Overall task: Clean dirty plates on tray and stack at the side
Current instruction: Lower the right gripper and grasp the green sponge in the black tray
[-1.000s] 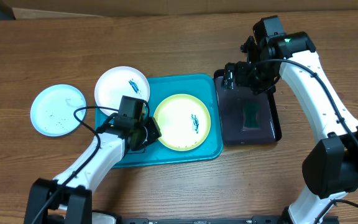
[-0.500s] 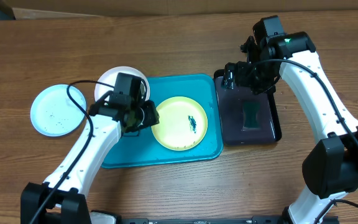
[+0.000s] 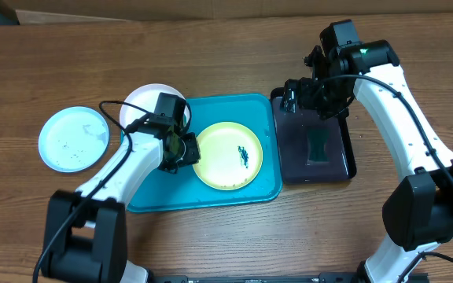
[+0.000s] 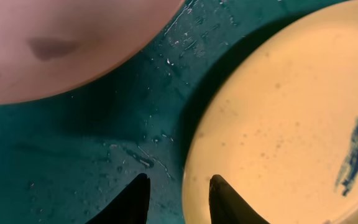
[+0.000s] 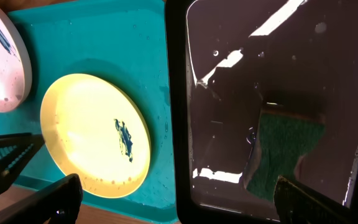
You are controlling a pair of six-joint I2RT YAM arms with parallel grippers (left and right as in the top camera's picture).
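left gripper fingertips parted, astride the yellow plate rim — white plate upper left, wet tray between.

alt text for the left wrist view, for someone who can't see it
The left pincer straddles the rim of the yellow plate, which bears a blue smear. The plate lies on the wet teal tray, with the white plate at upper left.

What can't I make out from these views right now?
- White plate: overhead, left arm covers its lower right.
- Left claw: wrist view crops the fingers; contact with yellow plate rim unclear.
- Sponge: right wrist, lower corner behind right claw.
- Mint plate: specks too small overhead.
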